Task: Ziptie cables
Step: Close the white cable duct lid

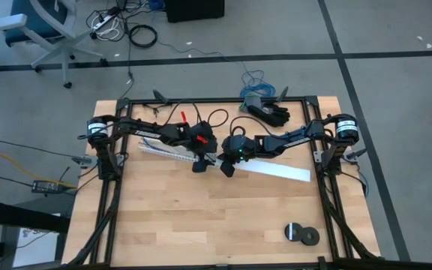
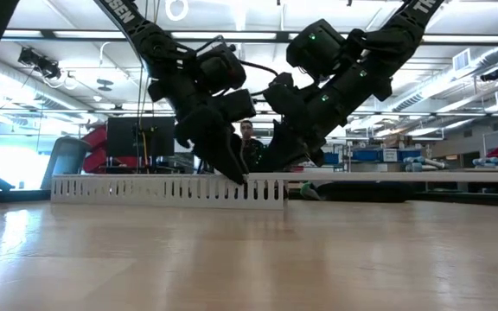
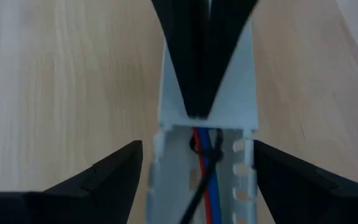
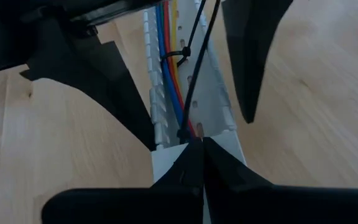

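Both arms meet over the middle of the wooden desk (image 1: 201, 217), above a white slotted channel (image 2: 167, 190) that lies slanting from the left of centre toward the right in the high view. The left claw (image 1: 199, 163) stands wide, its two dark fingers (image 3: 104, 177) spread to either side of the channel without touching it, one on each side of the slotted walls. The right claw (image 1: 226, 166) is pinched closed, its fingertips (image 4: 197, 155) together at the point where the open, slotted part of the channel meets the flat white cover (image 1: 280, 172) that runs on toward the right of the desk. The cables (image 4: 166, 59), blue, red and yellow, lie lengthwise inside the channel between its walls. A thin black ziptie (image 4: 182, 53) is looped round them partway along, and a long black strip runs past that loop from the head of a second ziptie by the closed tips of the right claw. In the low view both claws come down on the channel's right end, near the picture's centre. A person (image 2: 247, 138) shows in the room behind them. A black roll of tape (image 1: 301, 233) lies near the lower right of the desk.
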Available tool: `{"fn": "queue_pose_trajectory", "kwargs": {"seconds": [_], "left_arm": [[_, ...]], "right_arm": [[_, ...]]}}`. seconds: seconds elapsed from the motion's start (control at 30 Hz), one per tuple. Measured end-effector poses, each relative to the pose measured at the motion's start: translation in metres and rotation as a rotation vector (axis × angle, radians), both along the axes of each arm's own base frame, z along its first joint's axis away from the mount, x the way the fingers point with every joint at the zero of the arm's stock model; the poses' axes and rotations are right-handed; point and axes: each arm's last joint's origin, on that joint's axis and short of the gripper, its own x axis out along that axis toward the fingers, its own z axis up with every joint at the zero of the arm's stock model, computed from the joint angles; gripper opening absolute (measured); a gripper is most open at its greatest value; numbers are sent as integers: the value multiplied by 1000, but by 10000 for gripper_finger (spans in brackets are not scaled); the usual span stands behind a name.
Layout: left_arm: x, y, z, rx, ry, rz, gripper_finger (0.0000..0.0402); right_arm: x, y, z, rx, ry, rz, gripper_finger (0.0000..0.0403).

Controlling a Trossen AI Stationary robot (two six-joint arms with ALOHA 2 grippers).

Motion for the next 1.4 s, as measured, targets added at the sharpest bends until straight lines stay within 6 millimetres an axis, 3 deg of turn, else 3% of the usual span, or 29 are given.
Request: {"fn": "queue_pose_trajectory", "kwargs": {"seconds": [0.5,0.9,1.4], "left_arm": [[-9,5,-6,-67,77,-12,299],[-13,4,-16,-71,16,-24,222],[-11,4,-16,-66,-16,-27,221]], "right_arm": [[0,0,0,-2,2,0,0],[0,0,0,-3,-1,0,0],[4,-9,0,-40,-55,29,0]]}}
